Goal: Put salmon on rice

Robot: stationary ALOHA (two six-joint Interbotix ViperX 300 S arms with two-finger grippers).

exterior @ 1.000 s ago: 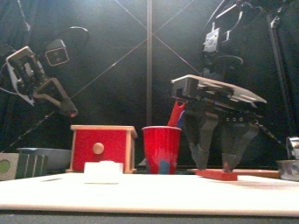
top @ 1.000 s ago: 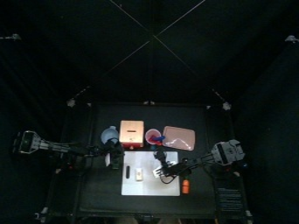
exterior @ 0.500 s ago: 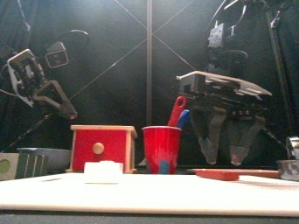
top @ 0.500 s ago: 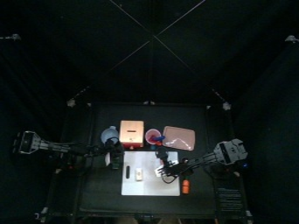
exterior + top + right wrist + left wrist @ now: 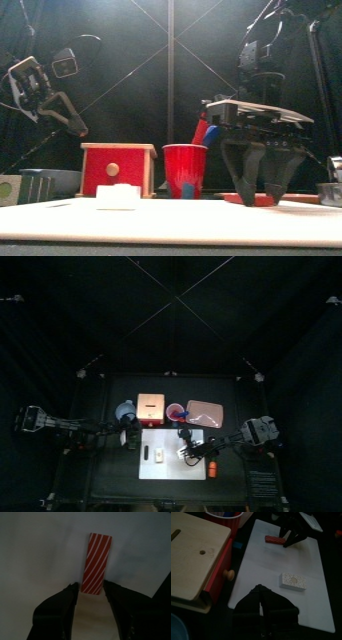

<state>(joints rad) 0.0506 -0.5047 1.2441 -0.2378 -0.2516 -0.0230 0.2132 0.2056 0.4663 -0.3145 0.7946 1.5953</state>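
Observation:
The salmon [image 5: 98, 562], a red piece with pale stripes, lies flat on the white mat [image 5: 171, 466], and its near end sits between the open jaws of my right gripper [image 5: 92, 594]. The jaws stand close to its two sides. From the front, that gripper [image 5: 262, 196] hangs straight down over the salmon [image 5: 246, 200]. The rice [image 5: 295, 582], a small whitish block, lies on the same mat, left of the salmon and apart from it. My left gripper [image 5: 260, 592] hovers shut over the mat's left end, holding nothing.
A wooden box [image 5: 118, 168] with red sides and a red cup [image 5: 185, 170] holding utensils stand behind the mat. A pink tray [image 5: 205, 412] lies at the back right. An orange item [image 5: 211, 469] lies by the mat's right edge.
My right gripper has come down around the salmon and its jaws have narrowed. The left arm and the rice have not moved.

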